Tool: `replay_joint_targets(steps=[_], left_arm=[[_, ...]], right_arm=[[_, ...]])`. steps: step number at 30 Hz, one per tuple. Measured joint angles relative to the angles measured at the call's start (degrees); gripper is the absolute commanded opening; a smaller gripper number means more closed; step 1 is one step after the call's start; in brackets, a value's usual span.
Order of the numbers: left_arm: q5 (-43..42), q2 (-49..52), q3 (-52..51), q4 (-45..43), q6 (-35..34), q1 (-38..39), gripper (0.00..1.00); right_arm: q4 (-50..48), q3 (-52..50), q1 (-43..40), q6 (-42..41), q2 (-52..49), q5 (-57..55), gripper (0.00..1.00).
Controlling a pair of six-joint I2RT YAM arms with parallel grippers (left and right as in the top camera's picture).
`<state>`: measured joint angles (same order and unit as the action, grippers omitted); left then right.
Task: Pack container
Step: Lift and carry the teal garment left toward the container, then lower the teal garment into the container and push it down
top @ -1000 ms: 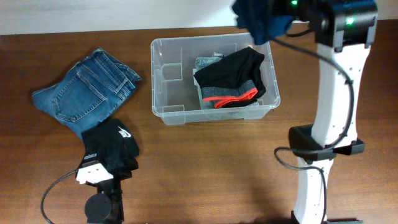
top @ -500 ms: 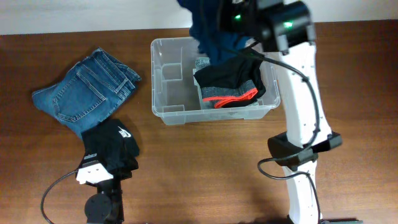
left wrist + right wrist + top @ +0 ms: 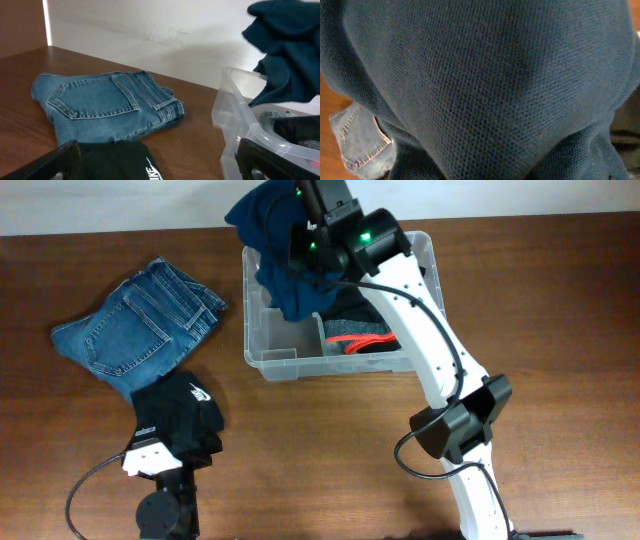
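The clear plastic container (image 3: pixel 262 360) stands at the table's back middle and shows at the right of the left wrist view (image 3: pixel 235 112). Black shorts with a red band (image 3: pixel 375 338) lie in its right part. My right gripper (image 3: pixel 305 255) is shut on a dark blue knit garment (image 3: pixel 275 240) and holds it hanging over the container's left part; the cloth fills the right wrist view (image 3: pixel 480 85) and hides the fingers. My left gripper (image 3: pixel 160 167) is open, low over a black garment with white lettering (image 3: pixel 180 415).
Folded blue jeans (image 3: pixel 135 325) lie at the left of the table, also in the left wrist view (image 3: pixel 105 105). A white wall runs along the back edge.
My right arm has swung left from the back right, carrying the blue garment over the container to its left part. The left arm has not moved.
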<state>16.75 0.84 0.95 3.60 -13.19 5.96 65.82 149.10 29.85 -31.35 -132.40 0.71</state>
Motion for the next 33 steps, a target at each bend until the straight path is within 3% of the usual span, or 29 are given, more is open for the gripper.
replay_joint_targets(steps=[15,33], left_arm=[[0.0,0.0,0.0,0.0,0.0,0.0,0.99],[0.0,0.0,0.0,0.0,0.0,0.0,0.99]], right_arm=[[-8.9,-13.1,0.5,-4.6,0.0,2.4,0.04],[-7.5,-18.1,0.6,-7.1,0.0,8.9,0.04]])
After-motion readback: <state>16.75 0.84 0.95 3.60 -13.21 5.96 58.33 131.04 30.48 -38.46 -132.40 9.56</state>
